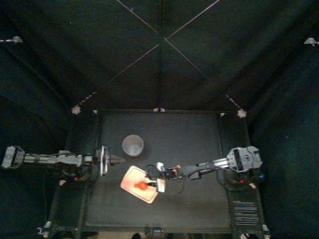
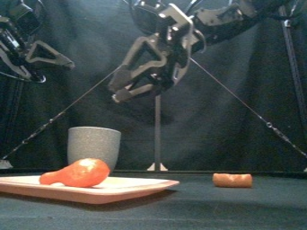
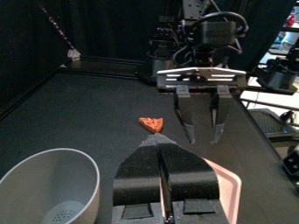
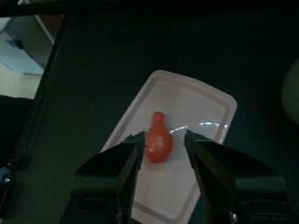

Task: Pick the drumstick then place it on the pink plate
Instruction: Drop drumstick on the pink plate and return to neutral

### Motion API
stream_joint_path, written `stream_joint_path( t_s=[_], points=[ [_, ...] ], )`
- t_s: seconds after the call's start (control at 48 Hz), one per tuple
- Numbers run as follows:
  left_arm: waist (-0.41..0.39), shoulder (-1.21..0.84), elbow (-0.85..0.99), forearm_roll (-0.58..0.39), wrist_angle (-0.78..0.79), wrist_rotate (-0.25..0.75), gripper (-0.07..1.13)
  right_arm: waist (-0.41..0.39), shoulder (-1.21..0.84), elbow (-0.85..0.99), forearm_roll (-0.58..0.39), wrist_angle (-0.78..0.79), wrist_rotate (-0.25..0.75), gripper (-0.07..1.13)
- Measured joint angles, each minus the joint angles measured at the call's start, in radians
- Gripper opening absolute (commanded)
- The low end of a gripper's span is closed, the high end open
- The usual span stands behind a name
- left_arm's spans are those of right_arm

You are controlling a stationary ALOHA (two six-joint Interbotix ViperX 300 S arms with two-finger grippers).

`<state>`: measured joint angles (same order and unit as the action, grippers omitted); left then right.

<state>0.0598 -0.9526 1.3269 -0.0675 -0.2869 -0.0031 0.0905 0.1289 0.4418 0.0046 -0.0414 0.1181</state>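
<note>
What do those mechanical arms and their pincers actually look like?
Both are black, slim and jointed. The right gripper has two long tapering black jaws under a flat silver cross-plate; the left gripper shows two broader black jaws, paddle-shaped seen close.

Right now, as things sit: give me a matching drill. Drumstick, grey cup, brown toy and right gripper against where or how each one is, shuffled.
Things:
1. drumstick
2. grey cup
3. brown toy
4. right gripper

Places or states:
A. open, above the pink tray
B. off the tray, to its right in the front view
C. lying on the tray
D. upright, behind the tray

Pairs: 1-C, 2-D, 3-B, 4-A
</note>
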Motion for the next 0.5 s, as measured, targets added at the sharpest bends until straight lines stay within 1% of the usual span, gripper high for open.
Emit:
stream_joint_path(
  t_s=[0.188, 0.5],
  points=[
    [0.002, 0.0, 0.0, 0.0, 0.0, 0.0, -0.02, -0.035, -0.123, 0.186, 0.0, -0.196, -0.006, 0.79],
    [0.005, 0.0, 0.0, 0.0, 0.0, 0.0, -0.02, -0.107, -0.298, 0.399, -0.005, -0.434, -0.011, 0.79]
  ],
)
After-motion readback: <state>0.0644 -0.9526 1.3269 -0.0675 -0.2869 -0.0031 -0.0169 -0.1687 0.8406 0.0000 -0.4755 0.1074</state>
